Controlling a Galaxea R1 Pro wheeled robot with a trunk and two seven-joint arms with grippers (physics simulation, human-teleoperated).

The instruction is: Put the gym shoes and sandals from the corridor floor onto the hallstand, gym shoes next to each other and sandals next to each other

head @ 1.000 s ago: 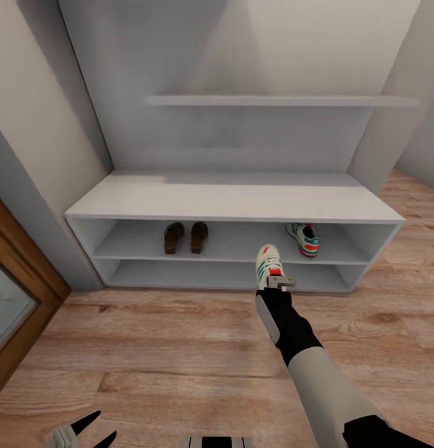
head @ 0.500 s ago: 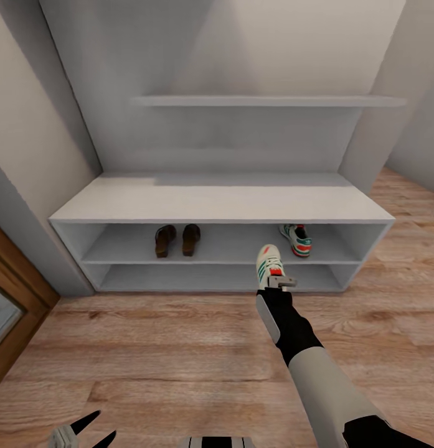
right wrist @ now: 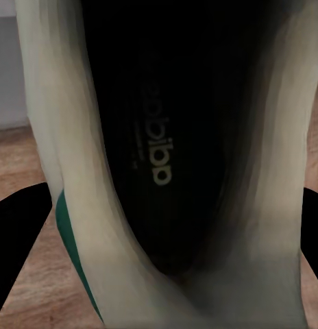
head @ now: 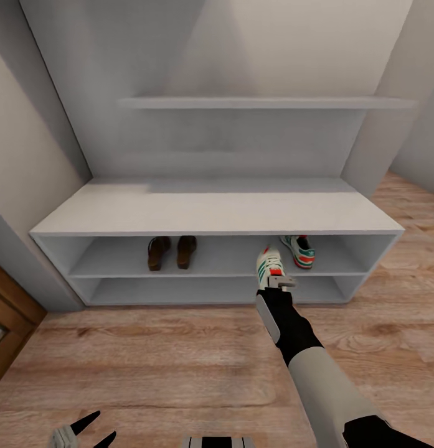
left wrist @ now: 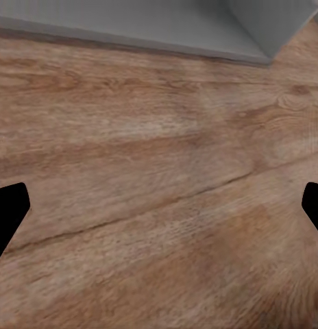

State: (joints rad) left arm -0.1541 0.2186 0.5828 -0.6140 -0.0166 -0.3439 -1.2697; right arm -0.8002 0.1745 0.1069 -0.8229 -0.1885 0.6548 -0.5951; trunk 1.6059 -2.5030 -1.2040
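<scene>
Two cream-white lace-up gym shoes with green stripes: one [head: 270, 264] clamped in right pincer [head: 278, 281] before the pale grey two-tier hallstand [head: 217, 214], insole print reading "adidas", one [head: 298, 250] on upper shelf; two dark brown leather sandals [head: 170, 252] paired there, well apart; left pincer [head: 86, 432] spread wide over wood-plank floor [head: 167, 367].

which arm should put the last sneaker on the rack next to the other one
Right. Its claw already grips the gym shoe in front of the hallstand's upper tier, close to the shelved sneaker. The left claw hangs low over the floor, open and with no shoe in it.
</scene>
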